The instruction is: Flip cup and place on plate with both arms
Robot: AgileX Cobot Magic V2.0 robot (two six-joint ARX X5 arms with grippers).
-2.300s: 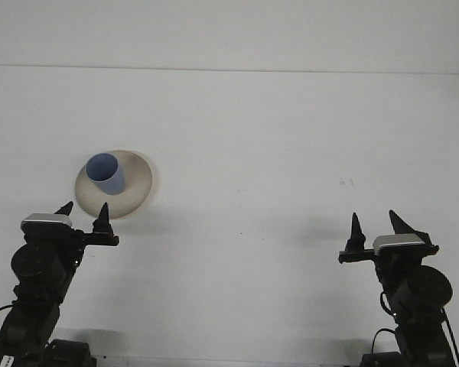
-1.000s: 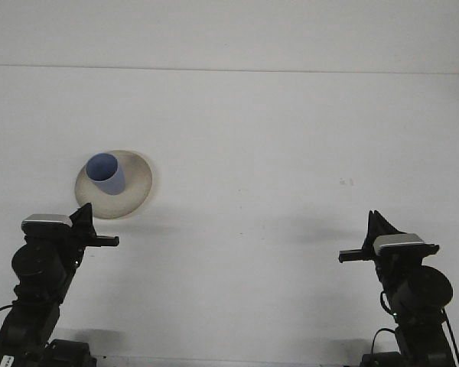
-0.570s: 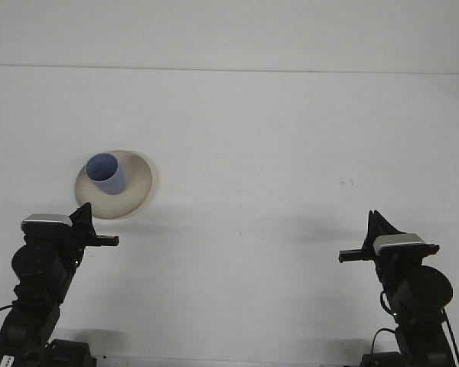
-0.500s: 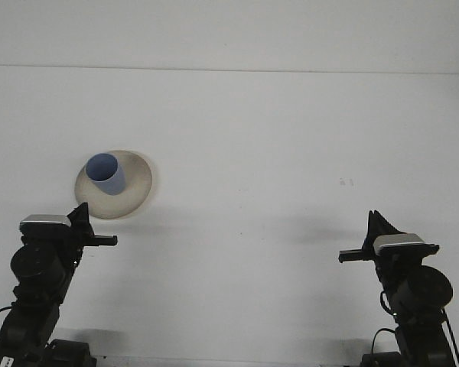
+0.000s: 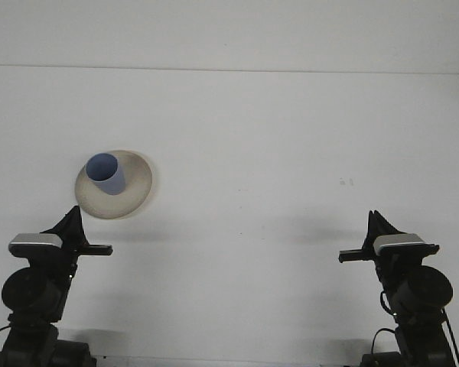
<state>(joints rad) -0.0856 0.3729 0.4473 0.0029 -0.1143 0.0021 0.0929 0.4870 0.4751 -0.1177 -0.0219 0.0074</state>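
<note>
Cup (image 5: 105,173) stands on plate (image 5: 113,184), ahead of left tool (image 5: 71,225); both tools, right tool (image 5: 378,224) included, pressed together, empty. Task appears complete.

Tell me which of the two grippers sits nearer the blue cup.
The left gripper: it sits just below the plate that holds the blue cup. The right gripper is far across the table.
</note>
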